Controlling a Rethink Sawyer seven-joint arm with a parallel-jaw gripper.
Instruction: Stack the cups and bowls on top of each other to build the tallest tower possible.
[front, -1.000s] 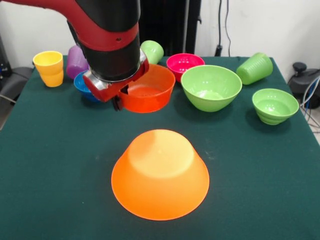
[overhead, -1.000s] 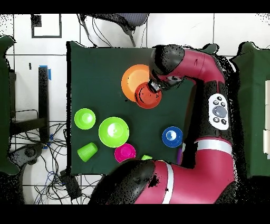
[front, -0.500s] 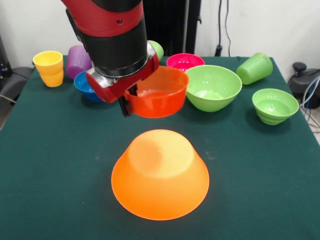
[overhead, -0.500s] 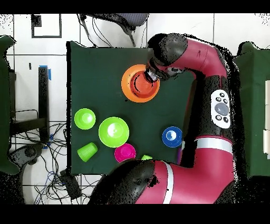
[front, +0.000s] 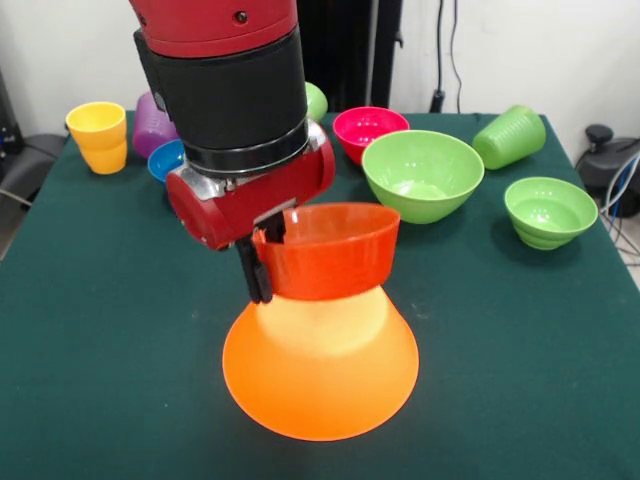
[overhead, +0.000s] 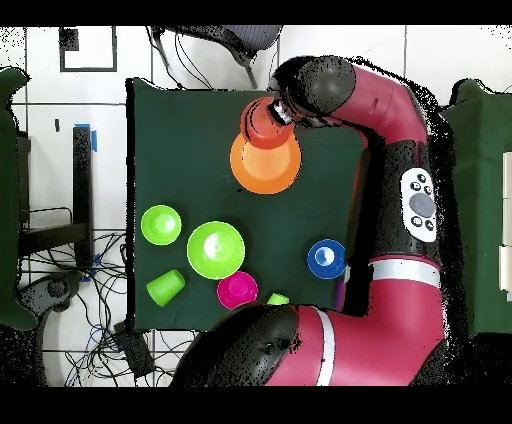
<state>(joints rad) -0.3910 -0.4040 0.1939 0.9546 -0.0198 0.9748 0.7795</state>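
Note:
The huge orange bowl (front: 320, 375) lies upside down in the middle of the green cloth, also seen from above as the orange bowl (overhead: 266, 168). My gripper (front: 264, 262) is shut on the left rim of the red-orange bowl (front: 330, 252), holding it upright over the orange bowl's front edge. Whether the two bowls touch I cannot tell. From above, the red-orange bowl (overhead: 261, 124) shows beside the gripper (overhead: 278, 112). A yellow cup (front: 100, 135) stands upright and a purple cup (front: 150, 120) sits beside it at the back left. A light green cup (front: 510, 135) lies on its side at the back right.
A blue bowl (front: 165, 158) sits behind the arm. A pink bowl (front: 368, 130), a large light green bowl (front: 422, 175) and a small green bowl (front: 550, 210) stand along the back and right. Another light green cup (front: 316, 100) peeks from behind the arm.
The arm has carried the red-orange bowl from near the back row forward and up over the upturned orange bowl. Everything else stayed put.

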